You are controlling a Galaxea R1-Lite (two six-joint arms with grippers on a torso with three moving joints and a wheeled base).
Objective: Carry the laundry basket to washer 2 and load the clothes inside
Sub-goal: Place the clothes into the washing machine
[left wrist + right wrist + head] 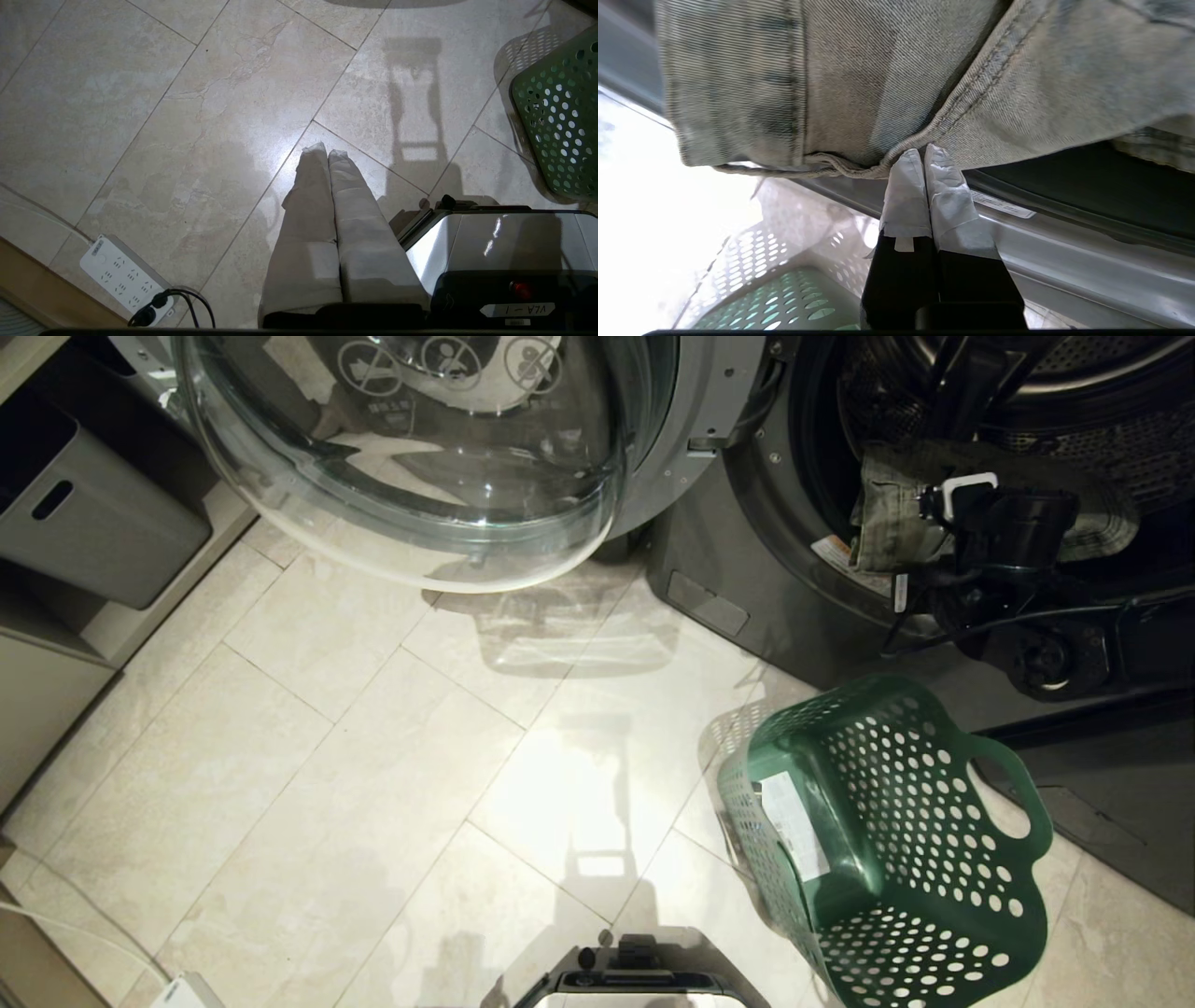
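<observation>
Right gripper at the washer mouth, jaws pinched together.

You see the right gripper [924, 154] at upper right, jaws closed against the denim garment's [887, 79] hem at the washer [747, 541] opening; the laundry basket [887, 840] lies tipped at lower right. Left gripper [327, 151] hangs over the floor, jaws closed on nothing.

Tiled floor [373, 756] (basket [896, 840] on it).

Head view down onto floor [373, 728]; left wrist close above it; right wrist near denim; all sharing laundry basket [896, 840].
</observation>
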